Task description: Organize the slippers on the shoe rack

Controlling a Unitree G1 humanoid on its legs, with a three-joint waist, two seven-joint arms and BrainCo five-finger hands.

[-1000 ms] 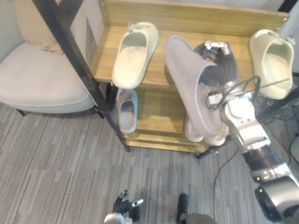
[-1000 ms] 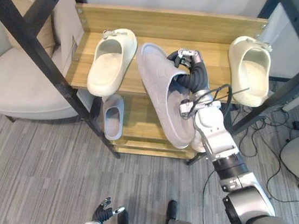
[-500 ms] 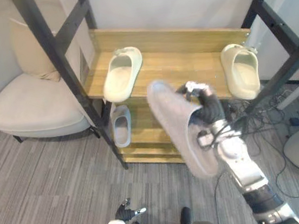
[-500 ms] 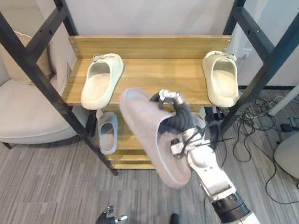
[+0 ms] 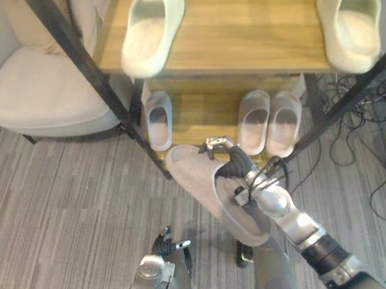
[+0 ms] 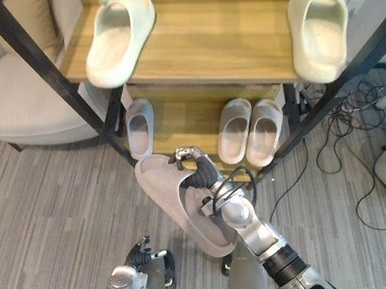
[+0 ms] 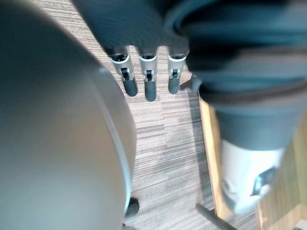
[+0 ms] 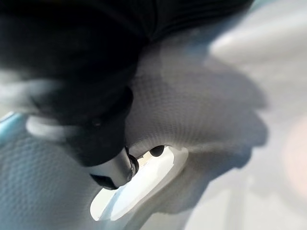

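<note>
Grey slipper (image 5: 199, 183) hangs from my right hand (image 5: 233, 169), fingers hooked round its upper band, at 6 o'clock from the shoe rack (image 5: 251, 42). Looks light, soft and floppy, so I'd grip at the band. Left hand (image 5: 166, 248) sits slack at 7 o'clock.

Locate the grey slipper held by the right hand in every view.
Left eye view: grey slipper low centre.
Right eye view: low centre-left.
Right wrist view: textured surface beside the right hand.
Shared landmark: pale slipper pair on the lower shelf, just beyond it.
</note>
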